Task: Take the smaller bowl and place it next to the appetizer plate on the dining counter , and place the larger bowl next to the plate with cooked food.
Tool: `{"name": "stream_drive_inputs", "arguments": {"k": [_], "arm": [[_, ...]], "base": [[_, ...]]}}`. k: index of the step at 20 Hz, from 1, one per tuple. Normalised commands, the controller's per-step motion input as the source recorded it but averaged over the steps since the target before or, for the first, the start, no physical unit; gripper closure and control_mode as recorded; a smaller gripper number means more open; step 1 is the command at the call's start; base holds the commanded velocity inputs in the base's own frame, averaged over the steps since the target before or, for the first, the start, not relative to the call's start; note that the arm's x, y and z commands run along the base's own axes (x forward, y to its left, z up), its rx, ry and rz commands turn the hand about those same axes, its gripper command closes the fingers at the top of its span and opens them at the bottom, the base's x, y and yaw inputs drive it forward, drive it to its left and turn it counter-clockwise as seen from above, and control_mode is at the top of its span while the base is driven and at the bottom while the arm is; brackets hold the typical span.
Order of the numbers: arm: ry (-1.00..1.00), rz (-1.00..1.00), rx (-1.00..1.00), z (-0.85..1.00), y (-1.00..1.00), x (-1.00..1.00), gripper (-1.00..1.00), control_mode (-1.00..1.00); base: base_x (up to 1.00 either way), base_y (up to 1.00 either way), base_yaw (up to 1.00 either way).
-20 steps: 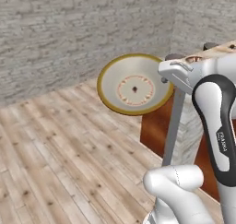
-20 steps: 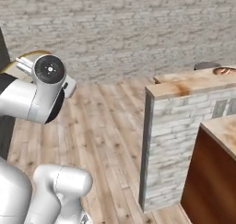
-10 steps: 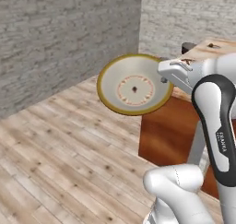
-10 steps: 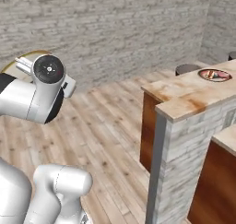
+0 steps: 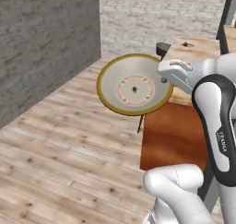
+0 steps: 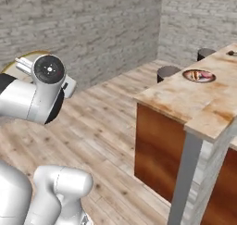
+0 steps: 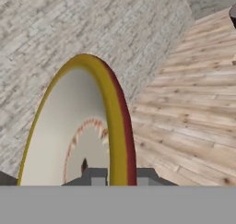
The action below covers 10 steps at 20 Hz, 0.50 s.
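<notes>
The larger bowl (image 5: 133,85), wide and cream with an olive-gold rim and a reddish ring inside, hangs tilted on its side in the air. My gripper (image 5: 164,77) is shut on its right rim. In the hand view the rim (image 7: 115,126) runs between my two fingertips (image 7: 117,174). A sliver of the bowl (image 6: 25,58) peeks out behind my arm. The dining counter (image 6: 185,101) stands to the right, its wood-brown front (image 5: 173,135) just below the bowl. A red-rimmed plate with food (image 6: 198,75) lies on its top. The smaller bowl is out of view.
Two dark round stools (image 6: 167,72) (image 6: 206,53) stand at the counter's far side; one stool (image 5: 162,48) shows behind the bowl. A grey brick wall (image 5: 46,43) runs along the left, with wooden floor (image 5: 69,144) between it and the counter.
Both base views have swung as the base moved, so the counter now appears nearer and larger. The bowl stays in my gripper in the same pose relative to the arm.
</notes>
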Motion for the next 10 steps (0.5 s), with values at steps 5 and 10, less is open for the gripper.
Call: {"name": "stream_drive_inputs", "arguments": {"k": [5, 10], "arm": [[0.00, 0.00, 0.00, 0.00, 0.00, 0.00, 1.00, 1.00], [0.00, 0.00, 0.00, 0.00, 0.00, 0.00, 1.00, 1.00]], "base": [[1.00, 1.00, -0.53], [1.00, 1.00, -0.56]]}}
